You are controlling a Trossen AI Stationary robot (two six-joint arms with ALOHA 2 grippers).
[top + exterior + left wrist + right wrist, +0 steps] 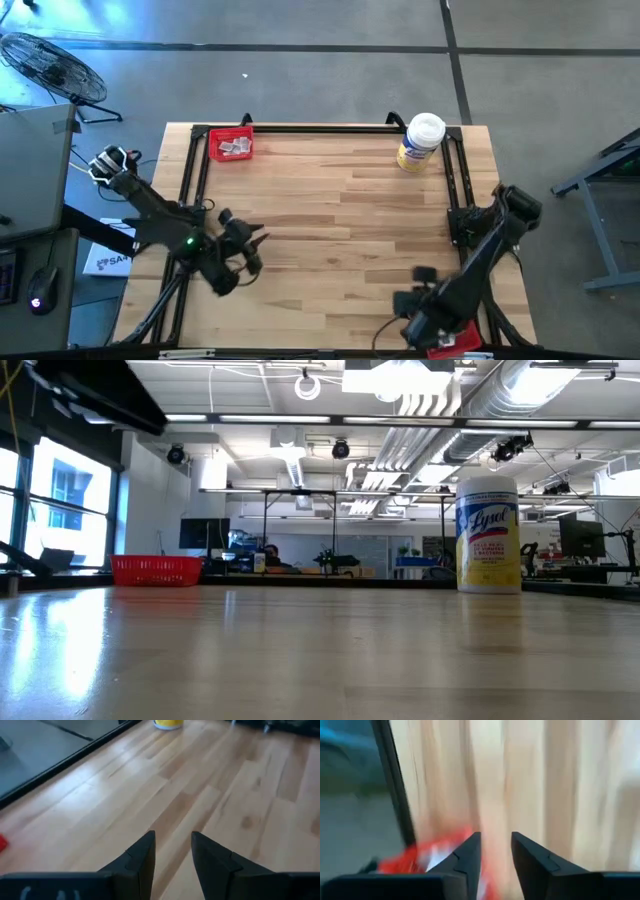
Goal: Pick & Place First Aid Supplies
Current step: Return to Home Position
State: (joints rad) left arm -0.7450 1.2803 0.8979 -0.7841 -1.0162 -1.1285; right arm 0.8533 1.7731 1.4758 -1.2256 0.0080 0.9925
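- The right gripper (495, 837), fingers slightly apart and empty, hangs over the near red tray (460, 347) at the table's near right edge.
- The left gripper (173, 836), narrowly parted and empty, sits above the bare wooden table (340, 220).
- In the far left corner, small white-and-grey packets (236, 147) lie in the far red tray (155, 570).
- A yellow-labelled tub (488, 535) stands far right.
- A lit workshop lies beyond.

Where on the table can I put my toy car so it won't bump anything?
The wide middle of the table is bare, from the red tray and the tub on the far side down to the arms. It is crowded by the left gripper, and at the near right corner, where the right gripper hangs over a second red tray.
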